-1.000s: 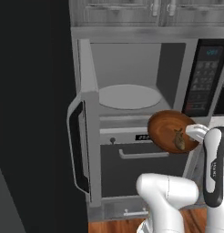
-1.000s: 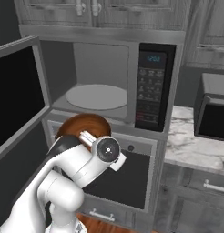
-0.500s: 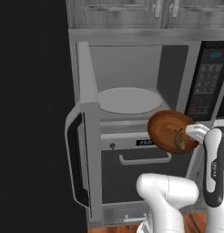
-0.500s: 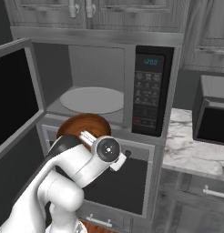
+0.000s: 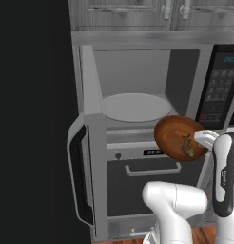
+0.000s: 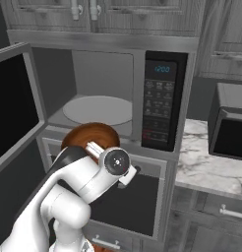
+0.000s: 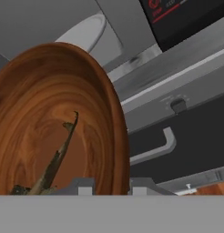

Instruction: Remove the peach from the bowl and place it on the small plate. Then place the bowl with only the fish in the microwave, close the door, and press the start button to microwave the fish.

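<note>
The brown wooden bowl [image 5: 172, 135] hangs tilted in front of the open microwave, just below its white turntable [image 5: 135, 106]. My gripper [image 5: 200, 138] is shut on the bowl's right rim. The small fish [image 5: 187, 145] lies low inside the bowl, near the gripper. In the hand view the bowl [image 7: 50, 113] stands on edge at the left with the fish [image 7: 54, 161] along its bottom, and the gripper [image 7: 112, 184] pinches the rim. From the right, the bowl [image 6: 88, 138] sits behind my hand. The peach and the small plate are out of view.
The microwave door [image 5: 88, 157] swings open to the left, edge-on. The dark control panel [image 5: 221, 86] is right of the cavity. An oven with a handle [image 7: 152, 150] sits below. A marble counter [image 6: 206, 167] with a small dark appliance [image 6: 231, 128] lies to the right.
The whole scene has slid slightly down and grown in both base views, so the base has moved nearer the microwave. The bowl stays held at the same place relative to my arm.
</note>
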